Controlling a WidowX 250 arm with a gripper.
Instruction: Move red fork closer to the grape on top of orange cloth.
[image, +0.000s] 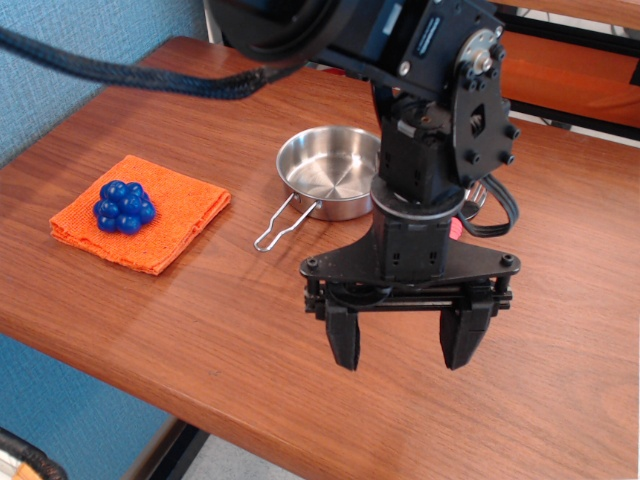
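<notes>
The grape (124, 207), a cluster of glossy deep-blue balls, sits on the orange cloth (178, 212) at the left of the wooden table. My gripper (404, 343) hangs over the table's middle right, open and empty, its black fingers (343, 347) spread wide above bare wood. The red fork is almost wholly hidden behind my wrist. Only a small red sliver (454, 229) shows at the wrist's right side, with a bit of shiny metal above it. The gripper is far to the right of the cloth and the grape.
A steel pan (328, 172) with a wire handle (279, 227) stands between the cloth and my arm. The table's front edge (150, 385) runs diagonally below. A blue wall is at the left, and a black cable crosses the top left.
</notes>
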